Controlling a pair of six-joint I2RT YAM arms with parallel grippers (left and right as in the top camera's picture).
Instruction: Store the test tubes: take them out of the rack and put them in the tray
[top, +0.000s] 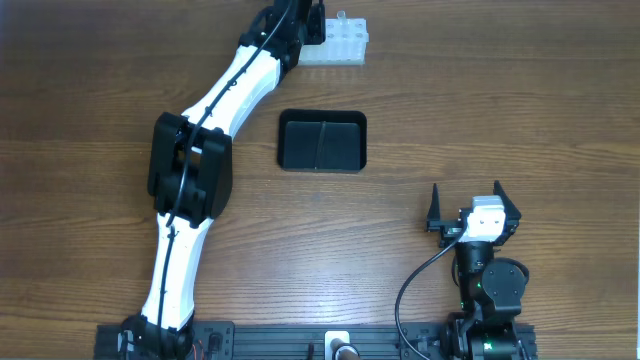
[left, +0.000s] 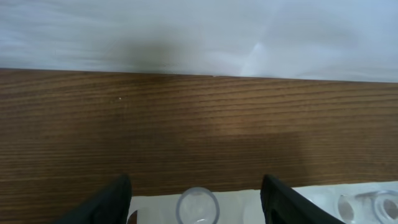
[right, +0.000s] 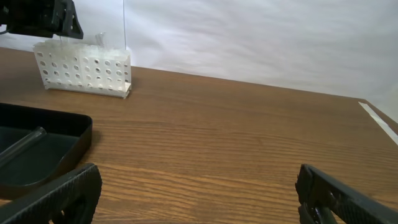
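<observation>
Left pincer (left: 196, 188) spread astride clear round tube (left: 198, 208) in perforated white rack (top: 338, 42); right pincer (right: 198, 183) spread.

rack (top: 345, 48): part hid by left arm (top: 235, 85) | tube (left: 197, 208): cut by frame edge

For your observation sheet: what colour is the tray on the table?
The tray is black, clearest in the top view.
</observation>
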